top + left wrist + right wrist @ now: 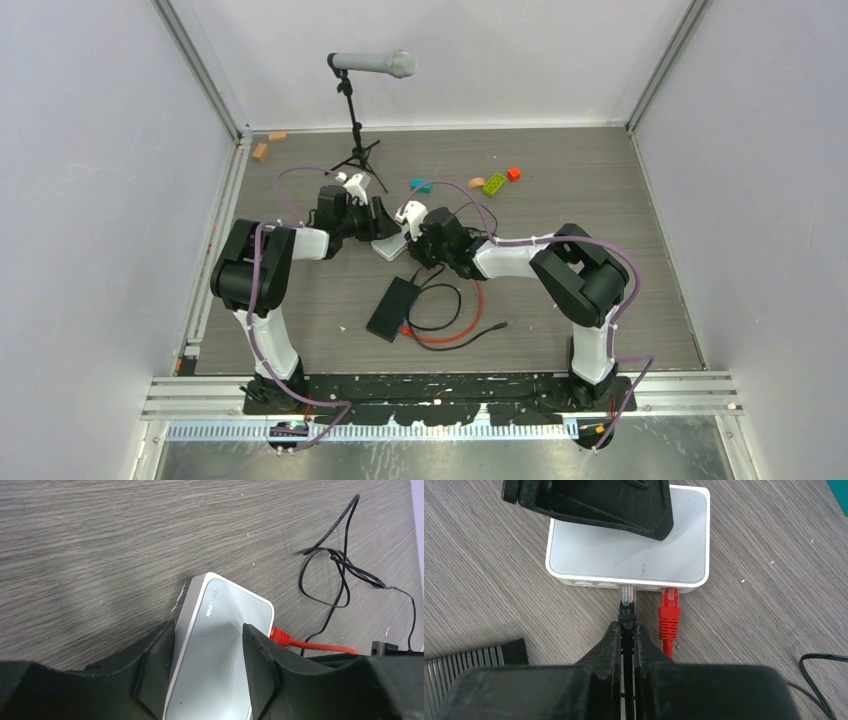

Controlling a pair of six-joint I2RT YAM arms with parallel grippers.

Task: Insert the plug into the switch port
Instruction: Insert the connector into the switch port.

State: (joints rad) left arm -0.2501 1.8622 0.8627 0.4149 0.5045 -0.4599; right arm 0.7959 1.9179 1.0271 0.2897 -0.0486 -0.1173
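plug (626, 596), clear tip w/ black boot, sits at the mouth of the port (626, 586) on the near edge of the white box (624, 555). tip looks partly in, can't tell how deep. its long axis runs straight fwd from the right gripper (625, 629), in line w/ the port, so next move prob a straight push ahead, no sideways fix. right gripper is nearly closed, pinching the plug by its boot. red plug (669, 605) already sits in the next port over, just beside. left gripper (207, 627) straddles the box, fingers (155, 670) about half open, not clamped on.
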